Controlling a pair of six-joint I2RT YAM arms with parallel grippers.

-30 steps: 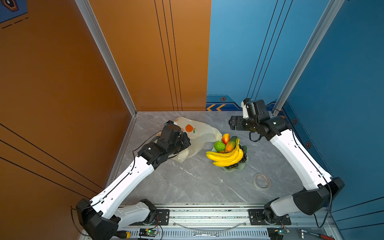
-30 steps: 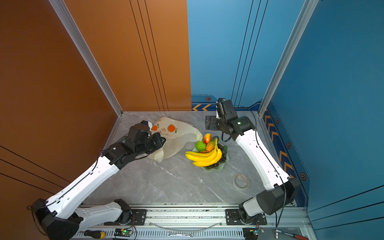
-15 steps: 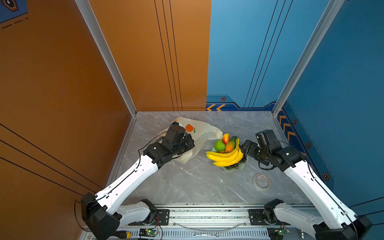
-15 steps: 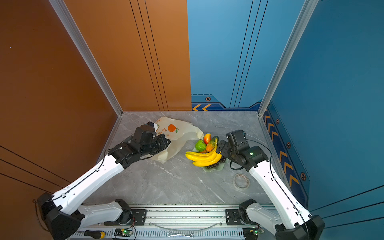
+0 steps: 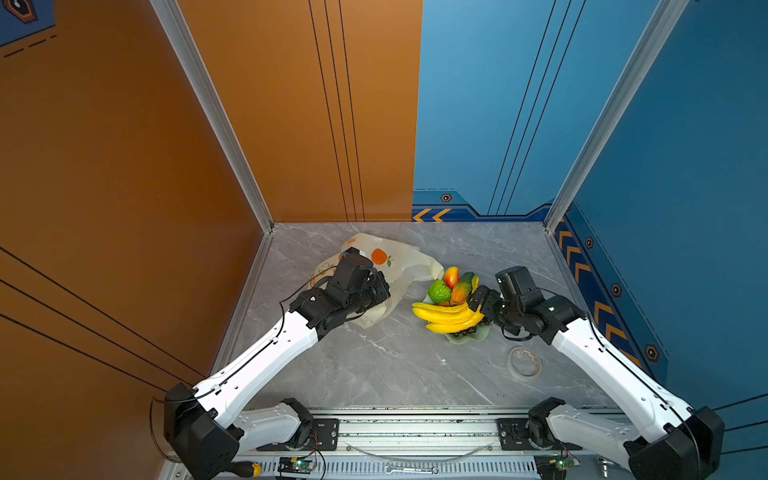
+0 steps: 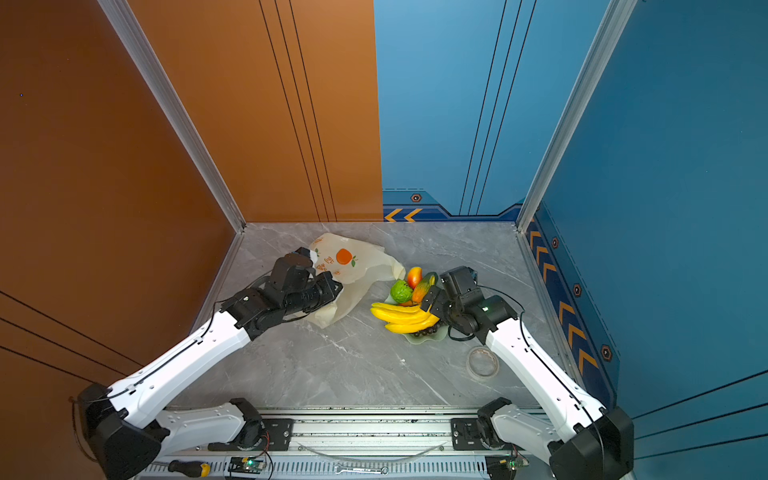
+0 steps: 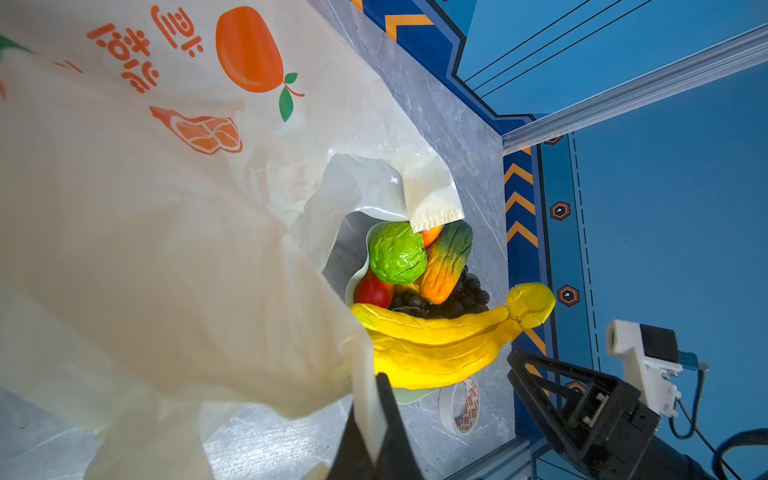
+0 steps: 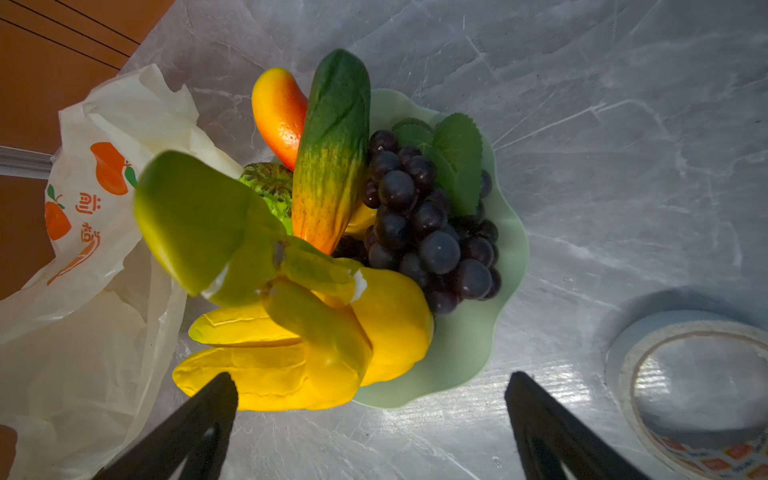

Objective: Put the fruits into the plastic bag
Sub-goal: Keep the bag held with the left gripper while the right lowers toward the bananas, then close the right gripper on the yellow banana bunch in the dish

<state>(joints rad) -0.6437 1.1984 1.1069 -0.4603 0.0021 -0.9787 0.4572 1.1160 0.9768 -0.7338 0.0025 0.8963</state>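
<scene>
Left gripper (image 7: pixel 370 415) is clamped shut on a folded edge of the plastic bag (image 7: pixel 166 249). Only the left wrist view shows this pinch; in both top views the wrist hides the fingertips. From that grip the bag drapes down onto the worktop (image 5: pixel 374 365), and its far corner reaches close to the pale green dish (image 8: pixel 465 353).

Across from it, the right gripper (image 8: pixel 370 376) hangs with jaws spread wide and holds nothing, just above the stem end of the banana bunch (image 8: pixel 291 365). All the fruits sit in the dish. Beyond the bananas, the right wrist view shows the grapes (image 8: pixel 424 224) in full, while in a top view only a few show under the bunch. Next come the papaya (image 8: pixel 332 166), the bumpy green fruit (image 7: pixel 397 251) and a mango (image 8: pixel 278 112). A second, red mango (image 7: pixel 372 289) shows only in the left wrist view. A tape roll (image 5: pixel 524 363) lies on the worktop near the dish.
</scene>
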